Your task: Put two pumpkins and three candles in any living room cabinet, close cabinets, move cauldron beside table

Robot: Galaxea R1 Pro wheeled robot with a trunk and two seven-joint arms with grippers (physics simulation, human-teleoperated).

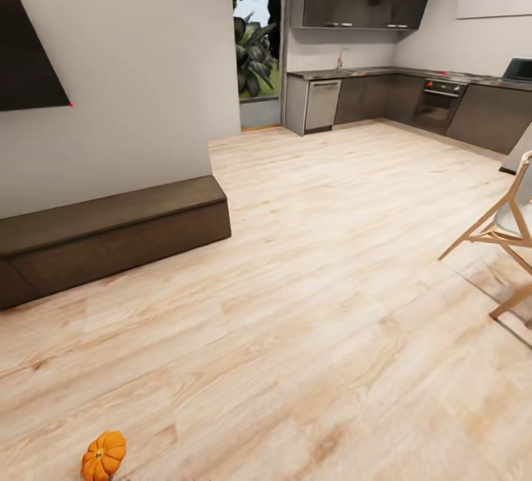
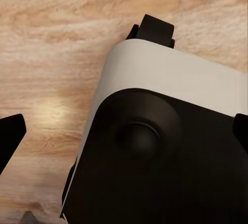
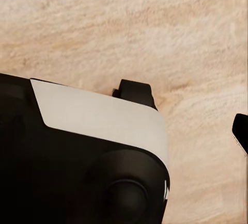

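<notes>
Pale wood floor (image 1: 318, 304) spreads wide and bare ahead of me, running back to the dark kitchen units (image 1: 414, 100) and a glass door (image 1: 255, 30). The cabinet (image 1: 111, 233) sits low against the white wall at my left, its fronts shut, its near corner jutting into the open floor. One pumpkin (image 1: 103, 456) lies on the boards close to me at the lower left, well apart from the cabinet. A chair (image 1: 502, 233) leans in at the right edge. My wrist cameras look down at my own base (image 2: 170, 146) and floor; whether my fingers are spread or closed I cannot tell.
</notes>
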